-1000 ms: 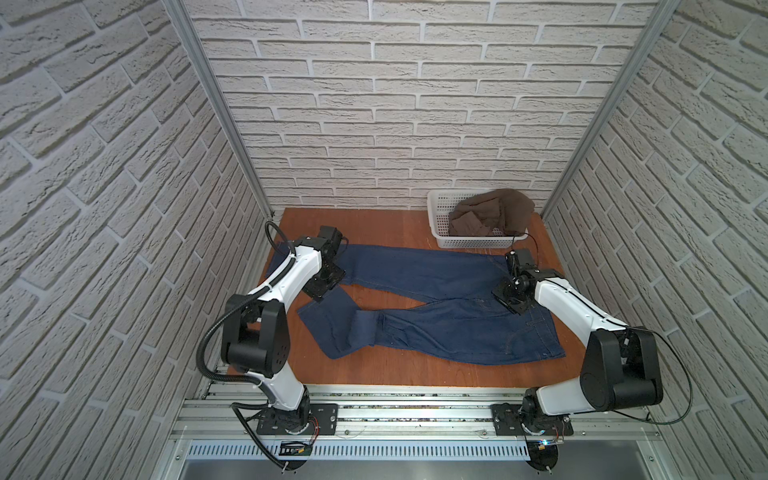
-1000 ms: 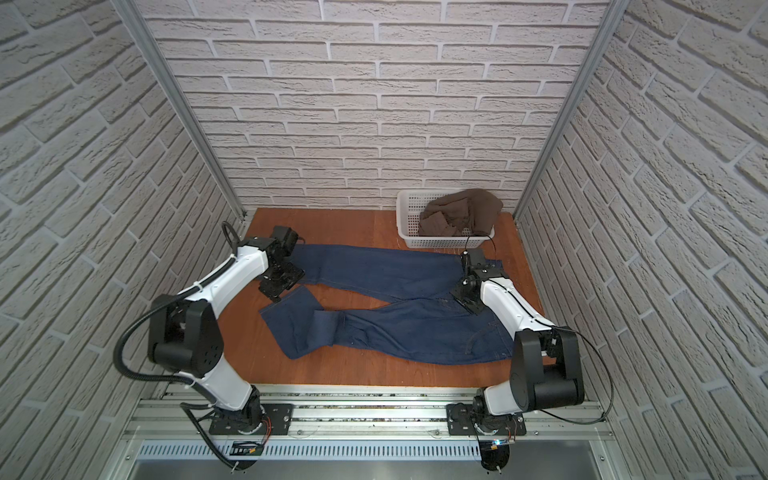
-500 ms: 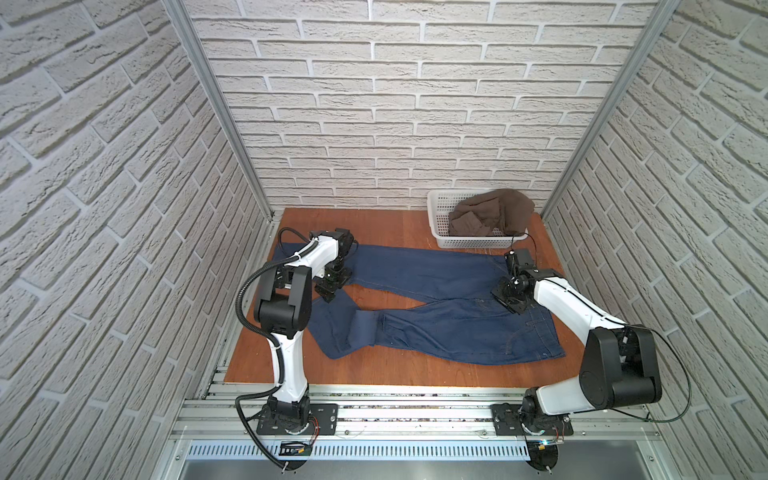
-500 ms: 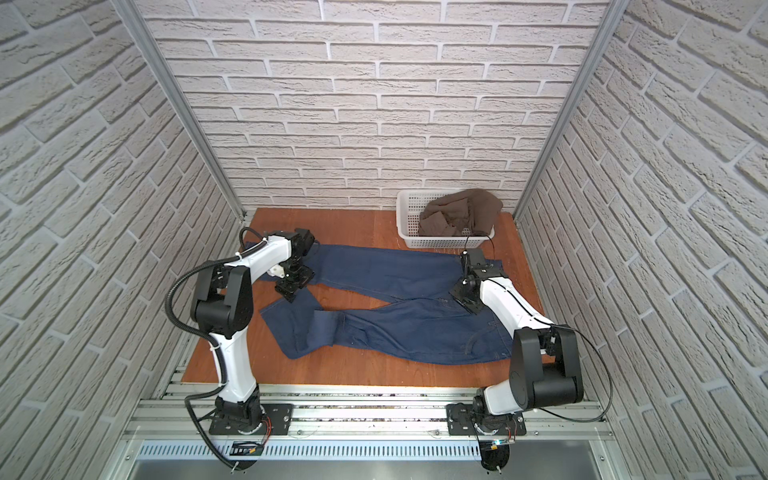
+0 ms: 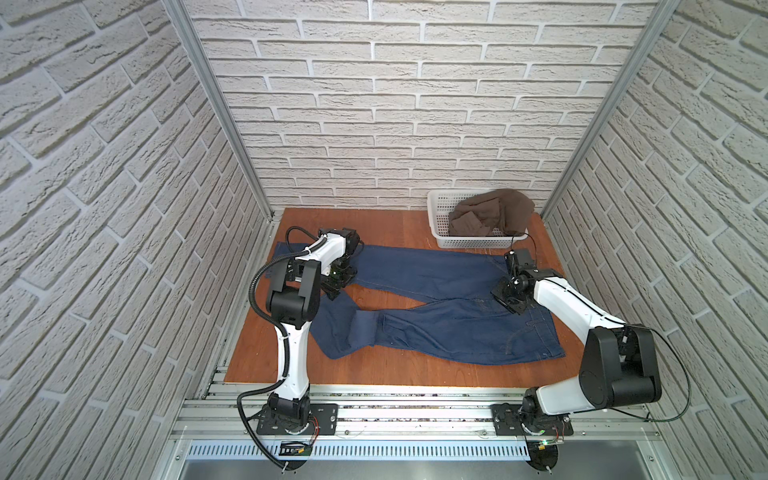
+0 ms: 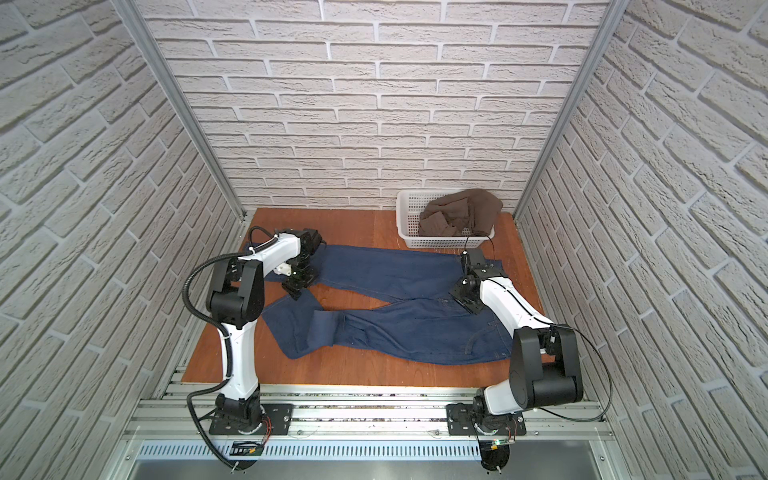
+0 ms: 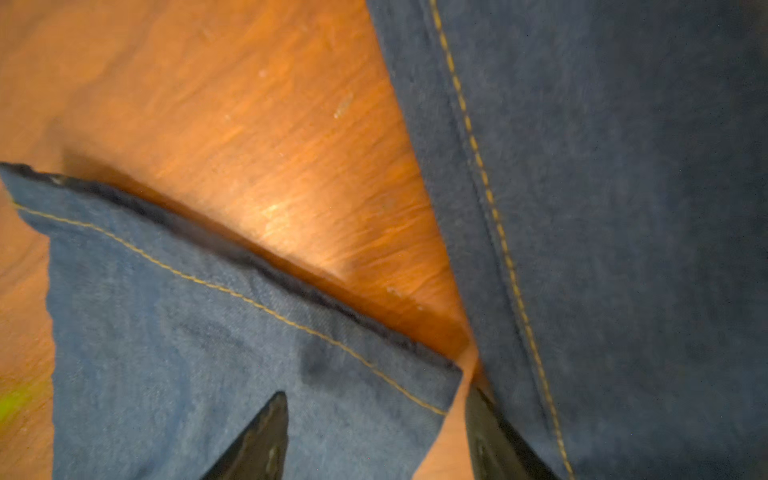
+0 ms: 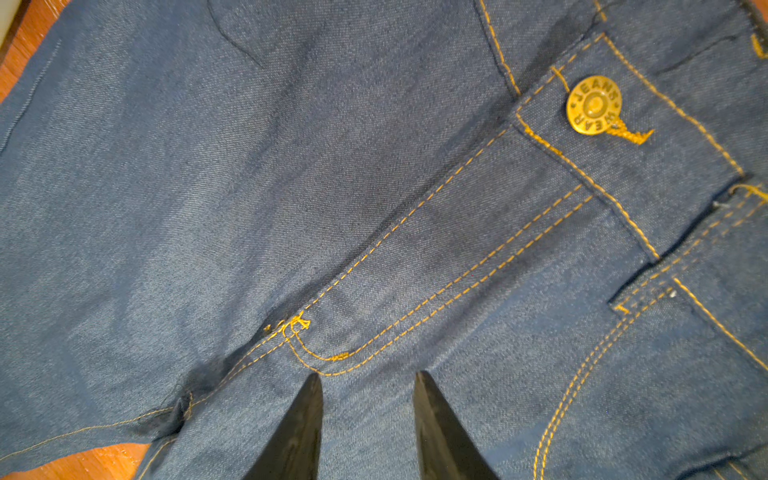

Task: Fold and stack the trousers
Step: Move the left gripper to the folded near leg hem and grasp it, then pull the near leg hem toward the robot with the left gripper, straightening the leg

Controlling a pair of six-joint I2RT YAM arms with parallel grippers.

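The left gripper [image 7: 376, 392] has its two black fingers spread wide. One finger is over the end of a trouser leg and the other is at the edge of the other leg. It is not squeezing anything. The right gripper [image 8: 368, 374] has its fingers a little apart, with flat blue cloth between them, just below the zip flap and near the gold button [image 8: 593, 105]. The trousers [image 5: 436, 316] lie spread on the wooden table [image 5: 395, 224], legs by the left arm, waist by the right arm. The near leg is folded over near its end. Behind them stands a white basket [image 5: 436, 208] with a brown cloth [image 5: 494, 212] in it.
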